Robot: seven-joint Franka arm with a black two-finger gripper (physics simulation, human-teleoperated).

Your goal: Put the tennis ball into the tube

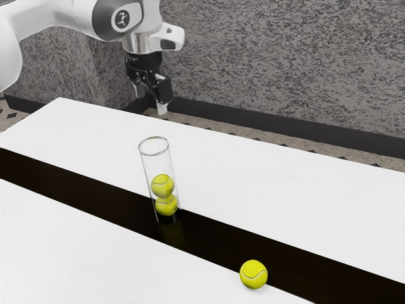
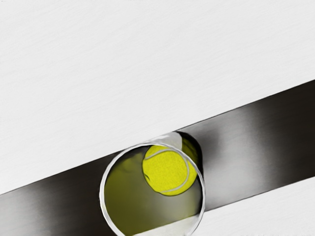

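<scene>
In exterior view, pincer (image 1: 152, 101) apart, loose tennis ball (image 1: 254, 274) on table (image 1: 272, 183); wrist view, down into tube (image 2: 102, 194).

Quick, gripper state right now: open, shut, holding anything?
Black two-finger gripper: open, fingertips apart, holding nothing.

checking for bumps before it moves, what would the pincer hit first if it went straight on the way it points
Pointing down, the pincer would probably meet the tube first, at its rim; depth is unclear, so it might just pass beside.
</scene>
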